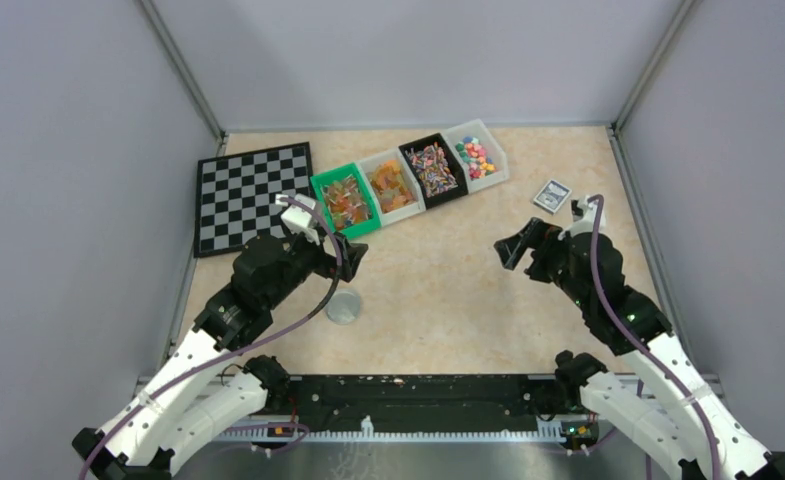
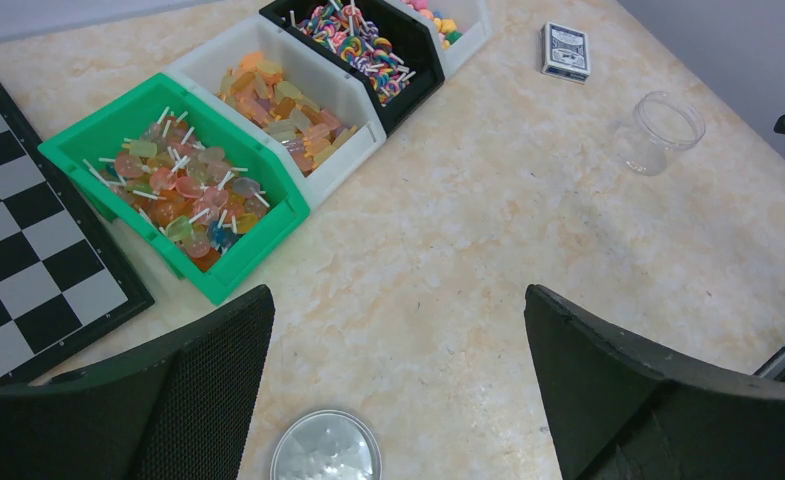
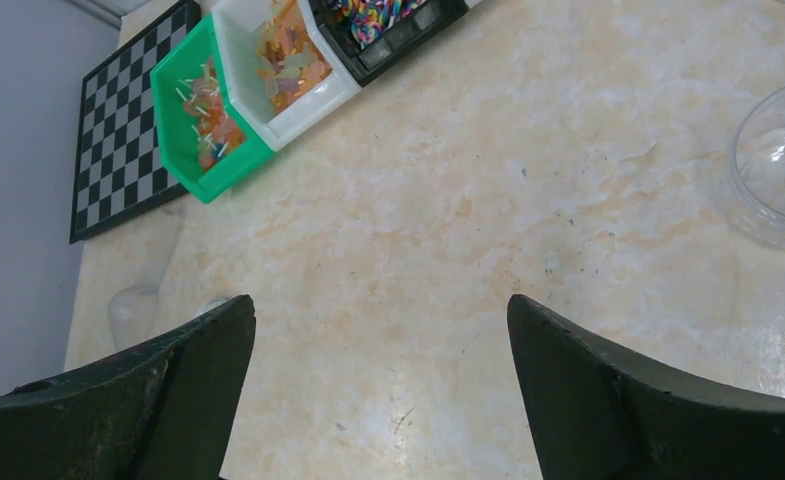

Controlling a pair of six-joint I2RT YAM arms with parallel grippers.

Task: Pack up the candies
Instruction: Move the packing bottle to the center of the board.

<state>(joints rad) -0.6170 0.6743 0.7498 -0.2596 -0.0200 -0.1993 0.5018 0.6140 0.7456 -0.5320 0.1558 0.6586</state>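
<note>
**A:** Where are the candies (image 2: 278,100)?

**B:** They lie loose in a row of four bins at the back of the worktop (image 2: 488,290). The green bin (image 2: 268,225) holds lollipops on thin white sticks, and the white bin (image 2: 353,135) beside it holds orange and yellow pieces. Striped ones are in the black bin (image 2: 418,90), and mixed colours are in the end bin (image 2: 473,25).

**A:** How would they handle?

**B:** I judge them light, hard and small. The glossy pieces will likely slip or scatter if pinched from a heap. The lollipops look easiest to take, across the head or by the stick where one lies on top. For the loose pieces, a shallow bite into the pile should take a few at once.

**A:** And the grippers?

**B:** The left gripper (image 2: 398,300) is spread wide with nothing in it, hanging near the green bin with a round lid (image 2: 325,452) just below it. The right gripper (image 3: 380,305) is also spread and empty, over bare worktop beside a clear jar (image 3: 780,165) that stands open.

**A:** Anything else nearby?

**B:** There's a chessboard (image 1: 248,195) to the left of the bins and a card deck (image 2: 566,50) to the right, well apart from the candies.
</note>
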